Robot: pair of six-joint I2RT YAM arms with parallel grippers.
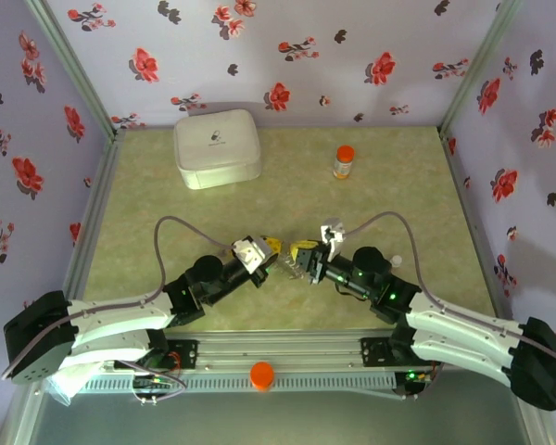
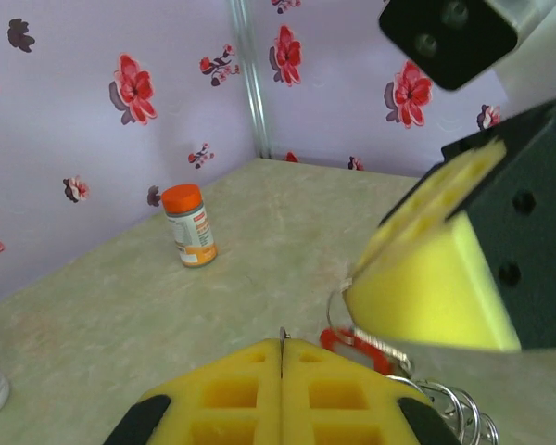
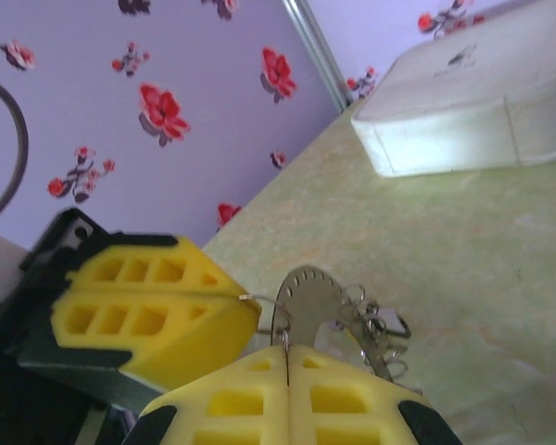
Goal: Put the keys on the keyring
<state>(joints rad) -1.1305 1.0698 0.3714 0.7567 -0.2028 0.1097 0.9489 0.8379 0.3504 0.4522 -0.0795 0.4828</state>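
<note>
Right gripper: waffled yellow foam jaws clamp the keyring, a thin perforated grey band. Left gripper jaws clenched; contents unclear.

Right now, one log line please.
left claw shut | right claw shut on keyring | claws close together

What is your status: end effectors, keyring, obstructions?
Left end effector shut. Right end effector shut on keyring. Red key beside tips. Bottle well clear.
</note>
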